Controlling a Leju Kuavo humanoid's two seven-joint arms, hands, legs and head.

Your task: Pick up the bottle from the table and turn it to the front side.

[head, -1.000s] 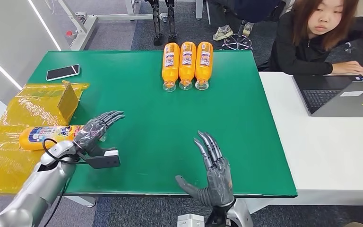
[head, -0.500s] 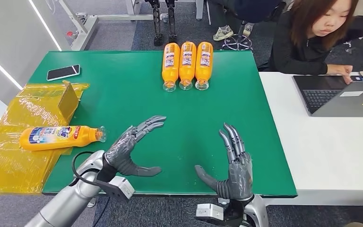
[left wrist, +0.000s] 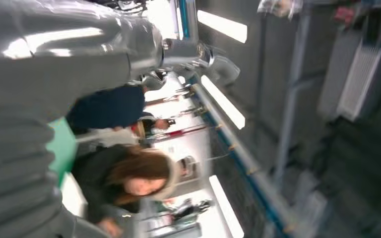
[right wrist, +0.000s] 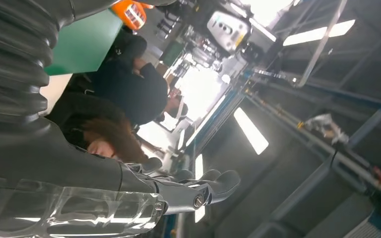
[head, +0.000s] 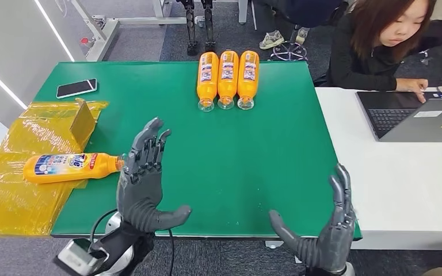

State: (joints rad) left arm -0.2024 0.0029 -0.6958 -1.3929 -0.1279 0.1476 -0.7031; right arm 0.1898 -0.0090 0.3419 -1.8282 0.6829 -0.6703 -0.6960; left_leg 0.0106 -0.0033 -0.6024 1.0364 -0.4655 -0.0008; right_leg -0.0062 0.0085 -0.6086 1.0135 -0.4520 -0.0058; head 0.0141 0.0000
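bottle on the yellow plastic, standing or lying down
Lying down. The bottle rests on its side on the yellow plastic sheet, label up, cap end toward the left hand.

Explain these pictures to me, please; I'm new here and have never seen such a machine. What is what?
The big picture is the robot's own view, looking down at a green table. The two grey shapes are its hands: left hand and right hand, both open and raised, holding nothing. One orange bottle lies on a yellow plastic sheet; three more bottles stand on their caps side by side at the far edge. A phone lies nearby. A person works at a laptop. The other two pictures come from tilted cameras at the wrists.
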